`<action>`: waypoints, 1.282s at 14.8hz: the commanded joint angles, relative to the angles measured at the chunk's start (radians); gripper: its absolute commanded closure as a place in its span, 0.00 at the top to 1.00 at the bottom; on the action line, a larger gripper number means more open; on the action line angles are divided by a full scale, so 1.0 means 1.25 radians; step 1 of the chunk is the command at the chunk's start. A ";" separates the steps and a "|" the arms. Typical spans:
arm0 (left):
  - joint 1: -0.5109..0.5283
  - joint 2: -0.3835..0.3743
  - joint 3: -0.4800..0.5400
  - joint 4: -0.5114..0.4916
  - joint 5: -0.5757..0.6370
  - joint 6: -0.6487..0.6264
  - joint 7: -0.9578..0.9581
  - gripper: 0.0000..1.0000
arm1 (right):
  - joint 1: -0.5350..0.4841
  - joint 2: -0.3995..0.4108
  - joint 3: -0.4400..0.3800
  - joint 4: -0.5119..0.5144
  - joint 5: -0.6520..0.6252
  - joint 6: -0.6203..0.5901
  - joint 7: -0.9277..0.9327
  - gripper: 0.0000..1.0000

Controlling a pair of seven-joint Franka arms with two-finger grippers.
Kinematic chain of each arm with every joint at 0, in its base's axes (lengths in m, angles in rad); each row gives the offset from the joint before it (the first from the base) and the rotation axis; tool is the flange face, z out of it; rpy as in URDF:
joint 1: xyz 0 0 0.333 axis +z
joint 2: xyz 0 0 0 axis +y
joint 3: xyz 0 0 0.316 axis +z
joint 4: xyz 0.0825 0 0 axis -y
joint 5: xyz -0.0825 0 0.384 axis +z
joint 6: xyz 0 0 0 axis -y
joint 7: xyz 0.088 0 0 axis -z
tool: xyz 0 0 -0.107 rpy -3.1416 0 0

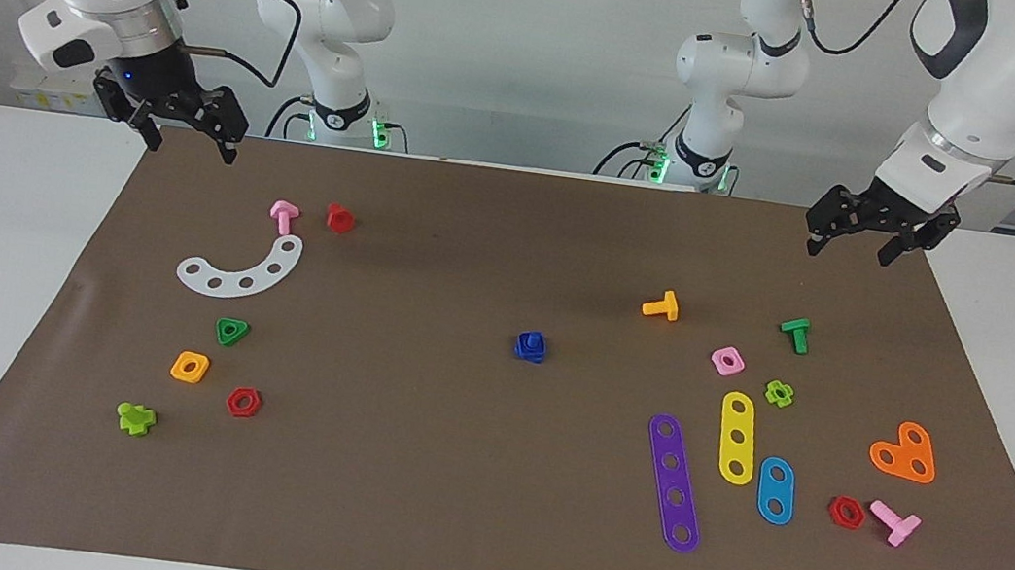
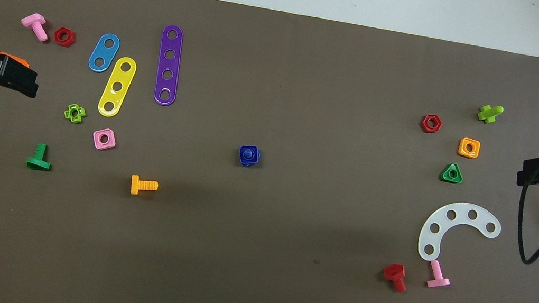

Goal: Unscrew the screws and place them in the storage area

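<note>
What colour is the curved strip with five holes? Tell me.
White. The curved strip shows best in the overhead view.

Both arms wait raised above the brown paper mat [image 1: 458, 514] on the tabletop. The left gripper [image 1: 851, 244] hangs over the mat's edge at the left arm's end, pointing straight down, jaws spread apart and holding nothing. The right gripper [image 1: 193, 141] hangs over the mat's edge at the right arm's end, jaws likewise spread, holding nothing.
</note>
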 commanded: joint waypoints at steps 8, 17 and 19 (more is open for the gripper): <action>-0.168 -0.137 -0.014 -0.281 -0.005 0.147 -0.123 1.00 | -0.010 -0.017 0.007 -0.025 0.024 0.044 -0.002 1.00; -0.360 -0.012 -0.014 -0.330 -0.007 0.405 -0.437 1.00 | -0.007 -0.017 0.007 -0.025 0.025 0.044 -0.002 1.00; -0.377 0.006 -0.014 -0.334 -0.005 0.464 -0.477 1.00 | -0.007 -0.017 0.007 -0.025 0.025 0.044 -0.002 1.00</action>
